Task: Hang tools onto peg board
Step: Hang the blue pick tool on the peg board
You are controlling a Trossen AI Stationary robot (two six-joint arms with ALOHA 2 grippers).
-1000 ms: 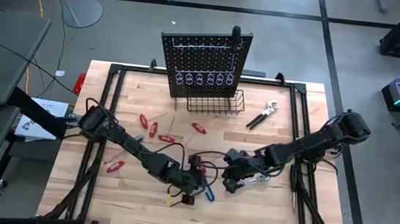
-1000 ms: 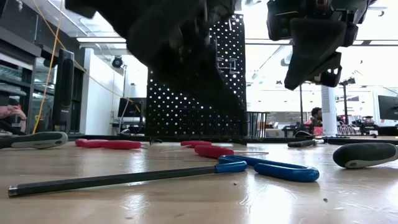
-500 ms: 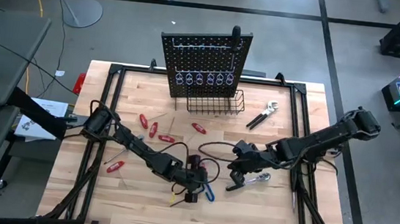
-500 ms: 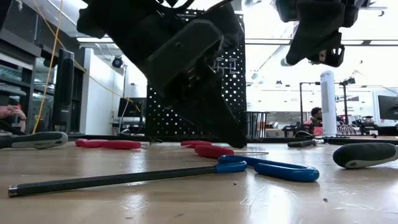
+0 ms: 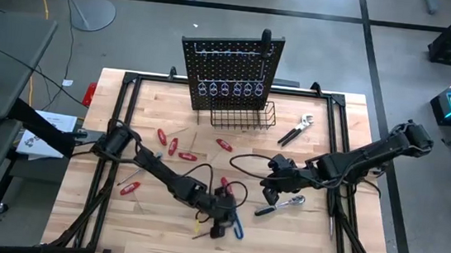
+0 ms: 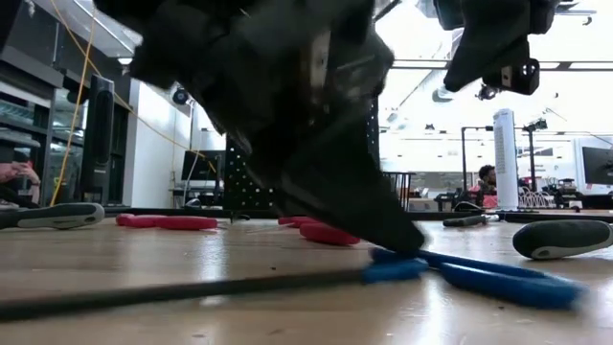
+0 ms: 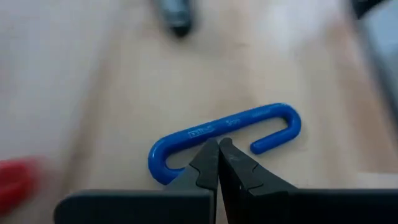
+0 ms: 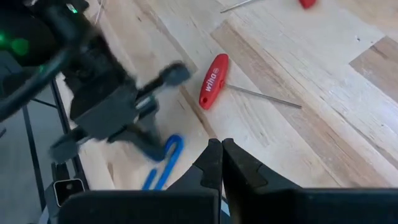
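Note:
The blue T-handle key (image 7: pixel 249 119) lies flat on the table near its front edge (image 5: pixel 236 227), the dark shaft pointing toward the table's left. My left gripper (image 7: pixel 217 146) is shut, slanting down, with its tips at the key's handle (image 6: pixel 407 240). My right gripper (image 5: pixel 269 186) is shut and holds nothing; it hangs high above the table (image 8: pixel 221 146), just beyond the chrome ratchet (image 5: pixel 280 203), which lies flat on the wood. The peg board (image 5: pixel 231 69) stands upright at the far edge with a black-handled tool (image 5: pixel 267 41) on it. My left gripper sets its shut fingertips (image 7: pixel 210 152) against the inner side of the blue handle's long bar (image 7: pixel 208 129), inside the hooked loop. The fingers come slanting down from the table's far left. The key lies flat on the table and shows blurred in the low view.
Several red-handled screwdrivers (image 5: pixel 174 146) lie at the middle left, another (image 5: pixel 128 188) nearer the left edge. Pliers (image 5: pixel 295 132) lie at the far right, beside the wire basket (image 5: pixel 243 116) at the board's foot. A dark-handled tool (image 6: pixel 560 238) lies at the right.
My left gripper has come down toward the near edge, rolling as it went, and set its shut tips on the blue key's handle; the key has slid a little toward the near edge. My right gripper has risen away from the ratchet, which stays on the table.

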